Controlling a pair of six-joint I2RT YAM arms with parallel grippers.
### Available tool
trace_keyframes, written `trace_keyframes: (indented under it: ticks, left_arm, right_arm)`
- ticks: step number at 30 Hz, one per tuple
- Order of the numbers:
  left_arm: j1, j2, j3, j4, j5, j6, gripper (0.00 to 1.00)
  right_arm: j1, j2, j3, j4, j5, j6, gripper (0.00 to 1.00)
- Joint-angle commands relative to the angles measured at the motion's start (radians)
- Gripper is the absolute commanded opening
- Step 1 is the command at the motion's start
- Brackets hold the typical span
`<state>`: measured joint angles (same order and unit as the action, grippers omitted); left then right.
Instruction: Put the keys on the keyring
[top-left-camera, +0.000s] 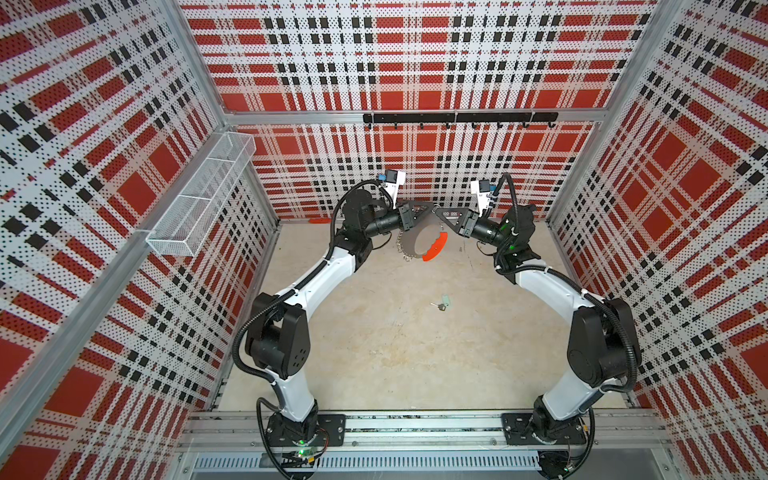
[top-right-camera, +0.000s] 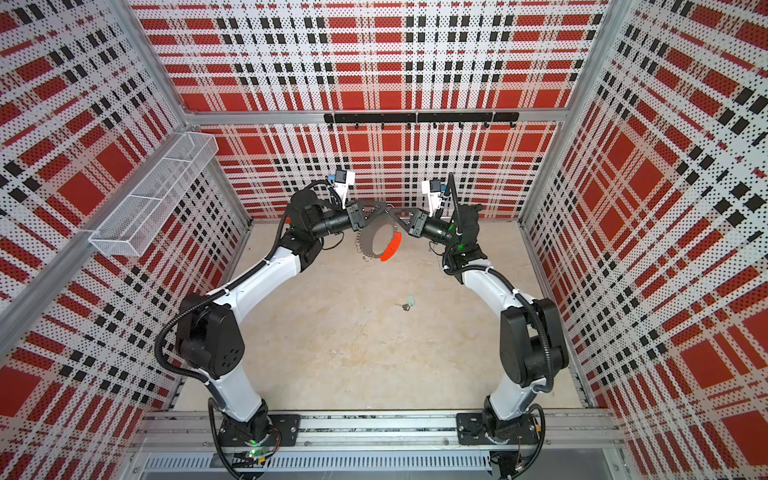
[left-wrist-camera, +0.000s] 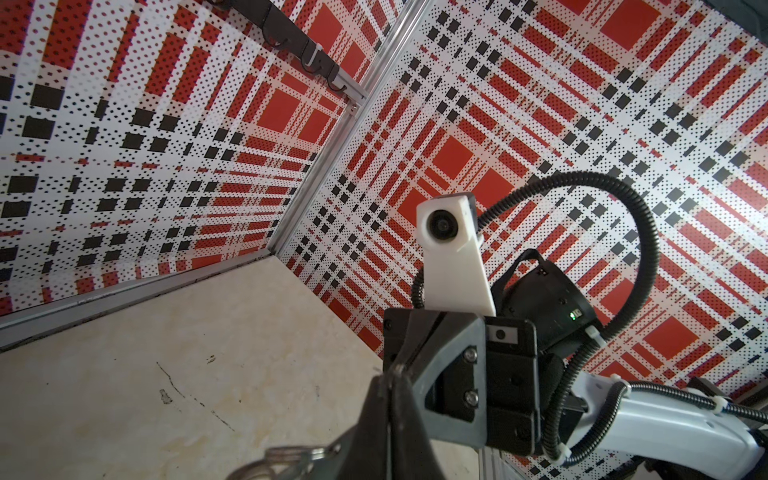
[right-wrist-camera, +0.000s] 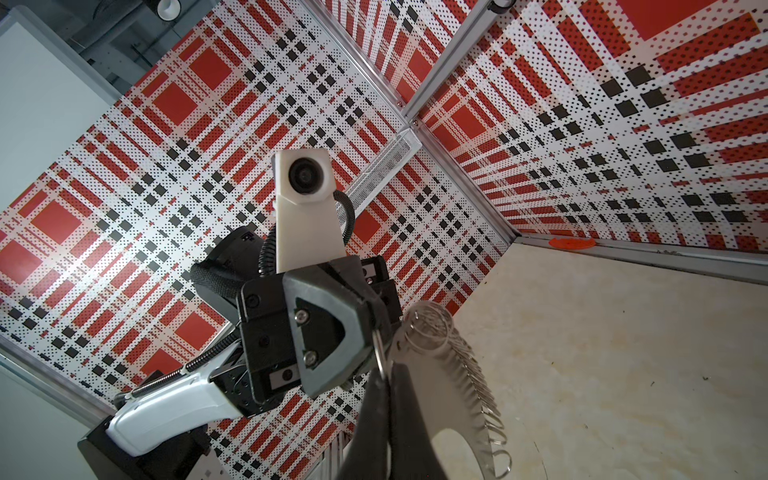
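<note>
**A:** Where does everything sit?

**B:** In both top views the keyring hangs in mid-air at upper centre; the keys lie alone on the table at centre frame, well apart from it.

**A:** And the jaws?

**B:** The left gripper and right gripper meet tip to tip over the ring's top; both are clenched; the right wrist view shows a wire clip running between the right fingers; what the left pinches I cannot tell.

**A:** How to do this step well?

**B:** I judge it to be prising a clip open; draw the tips apart gently and keep the ring from swinging; one arm must let go to fetch the keys, so the other needs a firm hold first.

**A:** What do the views add?

**B:** Only the top views show the keys; the right wrist view shows the row of clips along the rim at lower right; the left wrist view catches just a loop or two at its bottom edge.
</note>
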<state>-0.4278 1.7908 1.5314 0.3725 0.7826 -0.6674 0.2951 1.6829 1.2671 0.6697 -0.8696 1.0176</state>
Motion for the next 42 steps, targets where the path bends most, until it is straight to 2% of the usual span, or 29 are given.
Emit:
trace_keyframes:
  ticks: [1,7,8,10,11,12,13,15,17,19,23,27,35,42]
  left_arm:
    - [-0.054,0.025,0.039,-0.088,0.096,0.046,0.00]
    - [-0.055,0.028,0.072,-0.170,0.073,0.101,0.01]
    - [-0.055,0.030,0.075,-0.174,0.071,0.102,0.10]
    - [-0.053,0.026,0.080,-0.189,0.059,0.113,0.43]
    - [-0.050,0.022,0.081,-0.197,0.055,0.121,0.55]
    - [-0.045,0.018,0.087,-0.214,0.049,0.135,0.63]
    - [-0.038,0.012,0.097,-0.236,0.044,0.153,0.66]
    - [-0.020,0.006,0.127,-0.291,0.041,0.202,0.66]
    - [-0.002,0.005,0.177,-0.387,0.026,0.286,0.61]
    - [0.007,0.017,0.240,-0.519,-0.015,0.411,0.56]
    - [0.014,0.039,0.306,-0.655,-0.047,0.536,0.47]
    - [0.026,0.068,0.360,-0.714,0.004,0.554,0.35]
    - [0.049,0.080,0.386,-0.756,0.088,0.560,0.35]
    - [0.050,0.094,0.404,-0.786,0.117,0.565,0.32]
  right_arm:
    - [0.029,-0.010,0.052,0.023,-0.032,-0.010,0.05]
    - [0.030,-0.014,0.049,0.009,-0.031,-0.024,0.05]
    - [0.031,-0.014,0.049,0.009,-0.031,-0.026,0.04]
    - [0.032,-0.018,0.048,-0.007,-0.029,-0.042,0.04]
    - [0.031,-0.018,0.049,-0.024,-0.031,-0.057,0.04]
    - [0.030,-0.022,0.050,-0.057,-0.030,-0.088,0.03]
    - [0.030,-0.025,0.056,-0.114,-0.027,-0.135,0.03]
    - [0.029,-0.031,0.083,-0.269,-0.006,-0.261,0.03]
    - [0.030,-0.035,0.121,-0.439,0.026,-0.408,0.03]
    - [0.030,-0.037,0.167,-0.601,0.068,-0.559,0.03]
    - [0.030,-0.038,0.218,-0.740,0.093,-0.673,0.03]
    - [0.027,-0.040,0.224,-0.735,0.059,-0.669,0.03]
    - [0.005,-0.021,0.206,-0.571,-0.120,-0.524,0.04]
    - [-0.001,-0.012,0.216,-0.551,-0.132,-0.501,0.04]
